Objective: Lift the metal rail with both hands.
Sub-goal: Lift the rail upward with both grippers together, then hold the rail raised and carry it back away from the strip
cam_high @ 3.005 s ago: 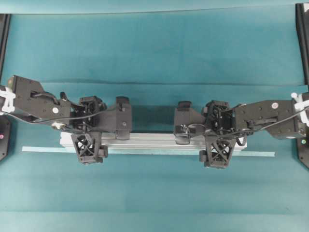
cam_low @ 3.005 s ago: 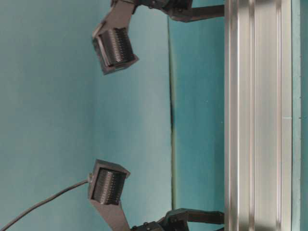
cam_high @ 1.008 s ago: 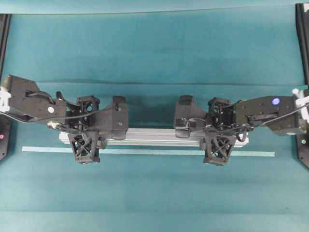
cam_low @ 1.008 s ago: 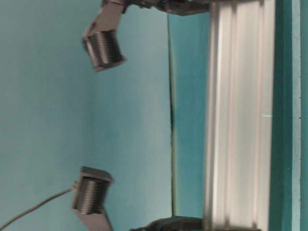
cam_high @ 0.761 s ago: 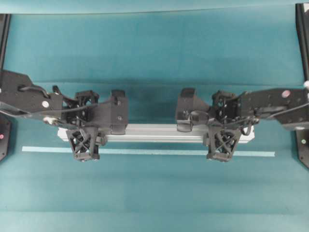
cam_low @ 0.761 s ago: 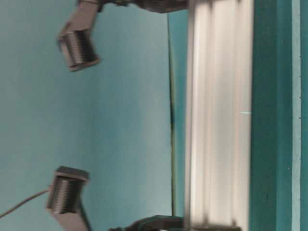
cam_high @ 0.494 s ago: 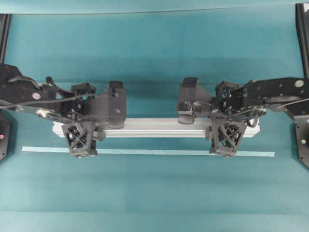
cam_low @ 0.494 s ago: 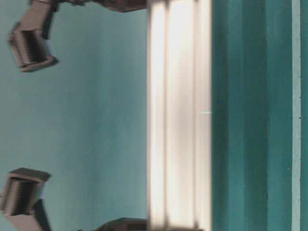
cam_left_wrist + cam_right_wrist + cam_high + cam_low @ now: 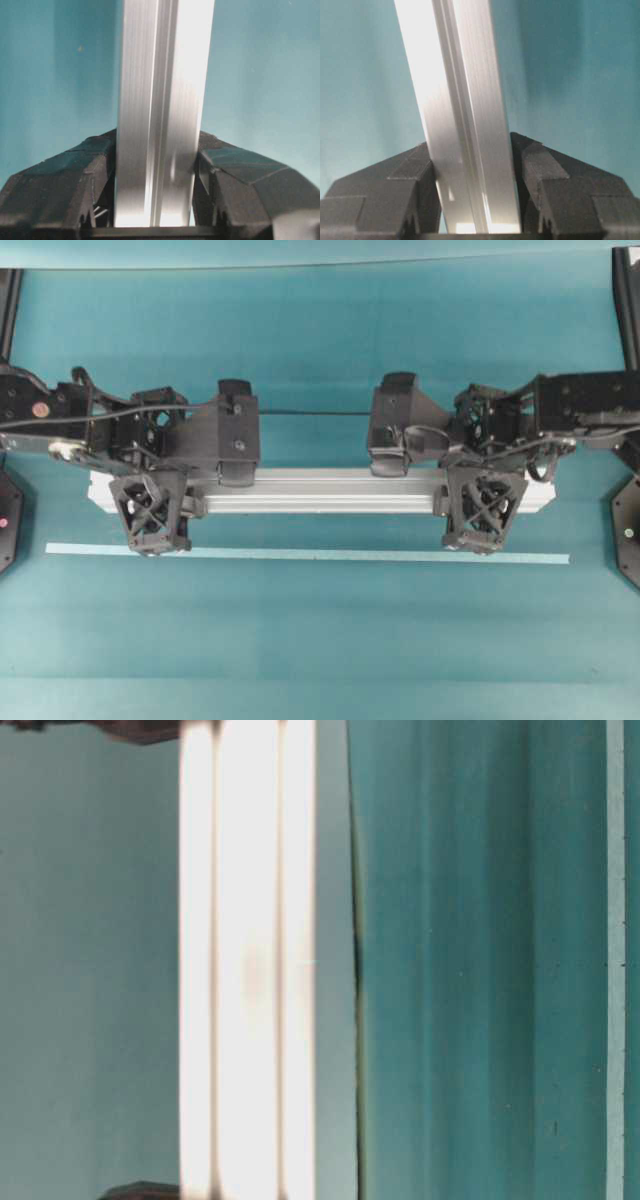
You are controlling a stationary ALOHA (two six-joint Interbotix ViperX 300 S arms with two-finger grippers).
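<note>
From overhead I've got the metal rail [image 9: 320, 492] running level, left to right, across the middle of the teal table [image 9: 320, 340]. The left gripper [image 9: 152, 502] sits near the rail's left end and the right gripper [image 9: 482, 502] near its right end. Each one has a lattice finger on the near side of the bar. The pale tape strip [image 9: 300, 554] lies on the cloth just in front of the rail, apart from it.

Table-level view is turned sideways and the rail [image 9: 248, 960] is a bright, washed-out band, well apart from the tape strip [image 9: 616, 960] at the far right edge.

Left wrist cam: black fingers [image 9: 60, 185] pressed on both sides of the rail [image 9: 160, 115], so the jaws are part-closed, clamped on it.

Right wrist cam: same deal, fingers [image 9: 385, 195] hugging the rail [image 9: 462, 125] on either side.
</note>
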